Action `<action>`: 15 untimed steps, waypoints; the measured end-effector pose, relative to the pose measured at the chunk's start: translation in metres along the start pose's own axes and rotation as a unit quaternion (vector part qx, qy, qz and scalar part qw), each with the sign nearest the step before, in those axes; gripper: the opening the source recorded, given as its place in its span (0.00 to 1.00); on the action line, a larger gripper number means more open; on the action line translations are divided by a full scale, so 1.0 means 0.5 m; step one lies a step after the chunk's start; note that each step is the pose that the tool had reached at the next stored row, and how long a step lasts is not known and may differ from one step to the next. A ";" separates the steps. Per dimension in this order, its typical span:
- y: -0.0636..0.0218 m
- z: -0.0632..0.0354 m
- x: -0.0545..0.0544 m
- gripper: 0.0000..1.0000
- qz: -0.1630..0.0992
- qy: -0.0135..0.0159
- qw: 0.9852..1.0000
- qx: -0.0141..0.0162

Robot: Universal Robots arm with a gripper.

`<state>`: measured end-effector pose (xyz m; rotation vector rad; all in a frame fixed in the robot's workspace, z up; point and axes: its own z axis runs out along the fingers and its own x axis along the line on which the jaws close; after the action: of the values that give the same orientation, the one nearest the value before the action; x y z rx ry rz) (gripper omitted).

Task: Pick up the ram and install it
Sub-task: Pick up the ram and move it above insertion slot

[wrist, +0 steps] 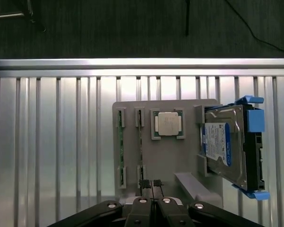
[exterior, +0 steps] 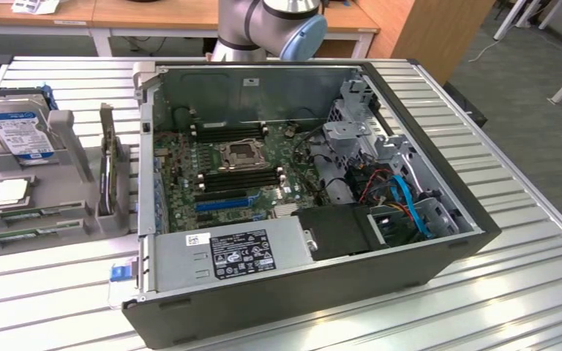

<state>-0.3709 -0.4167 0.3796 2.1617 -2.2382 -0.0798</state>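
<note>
**Ram install: basically at square one**

Heads up, from what you can see here nothing on the actual job is done. The ram (wrist: 140, 142) is sitting on edge in its slot in the grey holder (wrist: 180, 156), with a second stick just beside it. In the exterior view that holder is down in the lower left of the frame, right beside the open computer case (exterior: 447, 212).

Your claw (wrist: 151, 184) is closed, fingers pressed together with nothing between them. It hovers over the holder's edge, closest to the end of that ram stick. I can't tell if it's touching anything.

The processor chip (wrist: 167, 124) and the hard drive (wrist: 225, 146) are parked in the same holder; neither is what you're after.

So I'd say the pickup, the carry over to the motherboard (exterior: 232, 172) and the seating are all left.
</note>
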 end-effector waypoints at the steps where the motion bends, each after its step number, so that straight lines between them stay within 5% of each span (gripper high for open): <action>1: 0.000 0.002 0.000 0.10 0.000 0.000 1.000 0.000; 13: -0.001 0.008 0.000 0.10 -0.003 0.000 1.000 0.000; 15: 0.000 0.008 0.000 0.16 -0.003 0.000 1.000 0.000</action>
<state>-0.3709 -0.4168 0.3754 2.1673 -2.2327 -0.0799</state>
